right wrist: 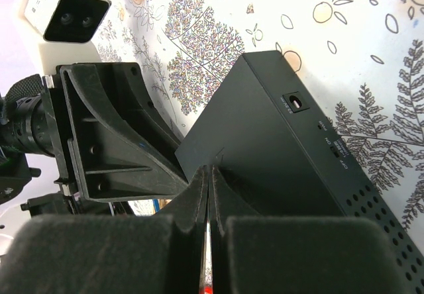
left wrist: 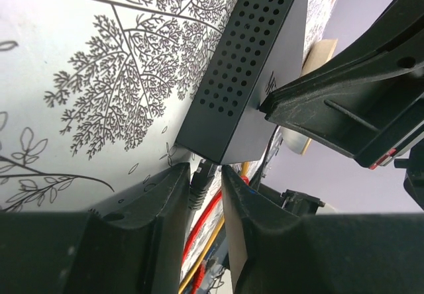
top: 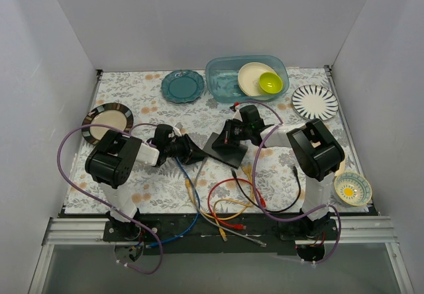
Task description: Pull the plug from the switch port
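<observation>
The flat matte black switch (top: 225,155) lies mid-table, with its perforated side in the left wrist view (left wrist: 252,62). A black plug (left wrist: 199,180) sits in a socket at the switch's near corner. Which socket it is cannot be told. My left gripper (left wrist: 205,169) has closed to the plug's width, one finger on each side of it. It is left of the switch in the top view (top: 197,152). My right gripper (right wrist: 211,169) is shut. Its tips press on the switch's top face (right wrist: 278,148).
Red, yellow, black and blue cables (top: 225,208) lie tangled at the table's front. At the back are a teal plate (top: 183,85) and a clear bin (top: 228,92) holding a cream plate and a green bowl. A striped plate (top: 315,102) lies right, a brown-rimmed plate (top: 107,118) left, a small bowl (top: 352,188) front right.
</observation>
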Tool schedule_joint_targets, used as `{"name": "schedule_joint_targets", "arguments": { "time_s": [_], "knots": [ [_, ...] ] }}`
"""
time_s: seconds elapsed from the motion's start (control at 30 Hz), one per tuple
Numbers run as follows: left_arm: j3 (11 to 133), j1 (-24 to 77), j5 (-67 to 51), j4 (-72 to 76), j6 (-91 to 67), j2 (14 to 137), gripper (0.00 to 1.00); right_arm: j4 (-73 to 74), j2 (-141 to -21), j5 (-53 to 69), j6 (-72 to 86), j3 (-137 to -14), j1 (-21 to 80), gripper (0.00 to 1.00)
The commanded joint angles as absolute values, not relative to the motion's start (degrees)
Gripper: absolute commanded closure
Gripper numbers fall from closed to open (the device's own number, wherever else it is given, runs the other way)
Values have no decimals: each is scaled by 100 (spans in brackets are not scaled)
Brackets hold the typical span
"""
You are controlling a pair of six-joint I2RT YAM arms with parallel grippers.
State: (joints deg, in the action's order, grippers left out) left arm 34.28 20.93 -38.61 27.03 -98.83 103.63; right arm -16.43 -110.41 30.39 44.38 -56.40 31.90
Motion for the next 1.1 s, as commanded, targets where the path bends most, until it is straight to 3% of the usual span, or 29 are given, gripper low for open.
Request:
{"name": "schedule_joint_targets", "arguments": {
  "time_s": [0.0,0.57,0.7,0.77,1.07],
  "knots": [
    [3489,2074,-3489,2479,-10160,10441,73,-501,-11505,2268,3973,-5335,3217,99],
    [3849,2083,-2971,1231,-10248,10547,81,-492,-11540,2347,3964,-5370,3199,99],
    [3876,2092,-2866,1099,-10310,10459,90,-501,-11558,2347,3955,-5344,3199,99],
    [3876,2092,-2883,1099,-10240,10450,100,-510,-11558,2347,3955,-5353,3199,99],
    [3551,2101,-3304,1160,-10029,10248,100,-492,-11593,2355,3955,-5405,3173,99]
  ]
}}
